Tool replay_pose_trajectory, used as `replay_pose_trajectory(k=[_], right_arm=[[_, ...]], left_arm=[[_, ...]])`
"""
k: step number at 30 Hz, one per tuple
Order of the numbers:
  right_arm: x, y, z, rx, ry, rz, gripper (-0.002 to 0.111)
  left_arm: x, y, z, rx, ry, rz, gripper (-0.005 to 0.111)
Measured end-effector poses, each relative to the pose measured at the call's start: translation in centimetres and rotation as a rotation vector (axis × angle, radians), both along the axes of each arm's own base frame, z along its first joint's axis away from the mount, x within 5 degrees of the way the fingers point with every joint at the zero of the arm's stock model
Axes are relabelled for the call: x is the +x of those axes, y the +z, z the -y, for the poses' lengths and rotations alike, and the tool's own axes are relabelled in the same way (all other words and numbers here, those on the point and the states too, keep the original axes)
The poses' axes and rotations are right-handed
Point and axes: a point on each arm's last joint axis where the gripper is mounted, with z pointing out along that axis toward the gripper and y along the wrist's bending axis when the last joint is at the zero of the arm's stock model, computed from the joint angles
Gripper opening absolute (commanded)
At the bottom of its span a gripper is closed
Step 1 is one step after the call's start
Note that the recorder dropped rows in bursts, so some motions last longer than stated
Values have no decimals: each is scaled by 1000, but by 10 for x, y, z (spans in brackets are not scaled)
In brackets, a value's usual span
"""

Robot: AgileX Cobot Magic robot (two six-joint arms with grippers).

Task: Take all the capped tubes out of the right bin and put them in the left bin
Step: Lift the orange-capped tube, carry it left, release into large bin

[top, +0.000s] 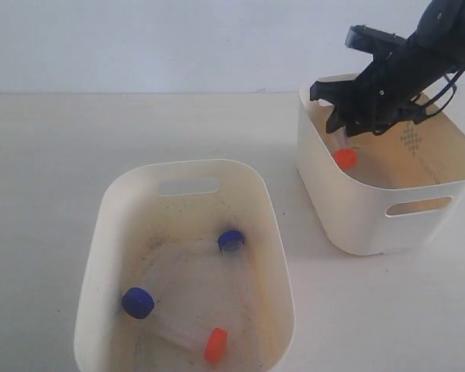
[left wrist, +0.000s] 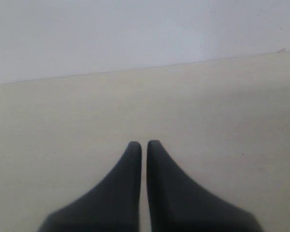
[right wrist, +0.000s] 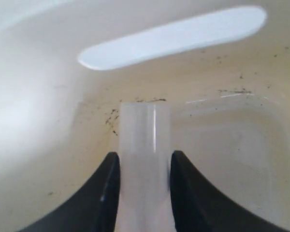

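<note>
Meanwhile, right bin (top: 323,194) wall rises between clamped tube (top: 343,158) and left bin (top: 273,232).

No legible txt; dotted diamond mark (top: 410,138) on right bin (top: 349,209)

Tabletop (top: 54,147): pale cream, matte, smooth. It fills most of the exterior view from front to back. In the left wrist view a faint fine grain runs across it.

Wall (top: 139,39): plain whitish grey, unmarked, standing upright behind the tabletop.

The two meet in a straight seam across the back of the exterior view. A small dark mark (top: 260,89) sits on that line, too small to identify.

Left wrist view: same tabletop (left wrist: 63,116) below, same wall (left wrist: 135,34) above, with the seam slightly slanted in frame. Light is soft and even on both surfaces.
</note>
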Motion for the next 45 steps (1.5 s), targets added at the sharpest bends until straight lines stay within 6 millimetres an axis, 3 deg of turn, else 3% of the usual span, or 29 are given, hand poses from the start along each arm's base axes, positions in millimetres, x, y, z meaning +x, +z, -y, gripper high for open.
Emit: replay_pose_trajectory(k=[8, 13, 14, 20, 23, 26, 30, 36, 40, 41, 43, 44, 45], right_arm=[[-15, 63, 21, 8, -42, 136, 0], [-34, 103, 27, 16, -38, 184, 0], [-45, 118, 25, 23, -23, 192, 0], [-85, 155, 14, 150, 7, 211, 0], [-119, 167, -9, 215, 84, 242, 0], [-146, 164, -42, 265, 170, 249, 0], [-165, 138, -91, 320, 235, 256, 0], [-188, 114, -131, 333, 284, 282, 0], [-190, 98, -150, 318, 311, 267, 2], [-188, 89, -156, 308, 318, 245, 6], [-186, 73, -166, 281, 340, 204, 31], [-185, 67, -168, 271, 345, 188, 54], [-186, 61, -173, 262, 359, 170, 66]], left_arm=[[0, 0, 0, 0, 0, 0, 4], [0, 0, 0, 0, 0, 0, 4], [0, 0, 0, 0, 0, 0, 4], [0, 0, 0, 0, 0, 0, 4], [0, 0, 0, 0, 0, 0, 4], [0, 0, 0, 0, 0, 0, 4], [0, 0, 0, 0, 0, 0, 4], [0, 0, 0, 0, 0, 0, 4], [0, 0, 0, 0, 0, 0, 4], [0, 0, 0, 0, 0, 0, 4], [0, 0, 0, 0, 0, 0, 4], [0, 0, 0, 0, 0, 0, 4], [0, 0, 0, 0, 0, 0, 4]])
